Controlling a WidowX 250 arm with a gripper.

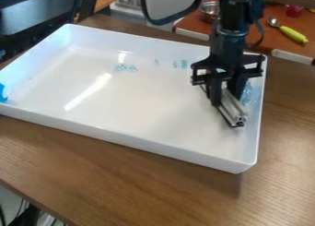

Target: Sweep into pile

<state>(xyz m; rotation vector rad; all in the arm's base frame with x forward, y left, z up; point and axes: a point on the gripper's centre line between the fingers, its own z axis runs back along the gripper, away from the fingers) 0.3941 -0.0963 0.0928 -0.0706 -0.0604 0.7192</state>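
Hanging steeply, with gripper (224,92) inside white rectangular tray (123,137), near right-hand wall in view. Clamped on slotted aluminium bar (234,113), angled toward near right corner. Leaves broad tray floor to left, narrower gap to right. Small blue bits (247,92) beside right wall; more scattered toward far wall, leftward of gripper.

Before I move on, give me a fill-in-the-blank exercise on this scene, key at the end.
1. The tray is coloured ____.
2. The small bits scattered toward its far wall are coloured ____.
3. The pincer holds a metal bar near the ____ side of the tray, as pictured.
4. The tape is at the tray's ____ side, as pictured.

Missing words: white; blue; right; left.
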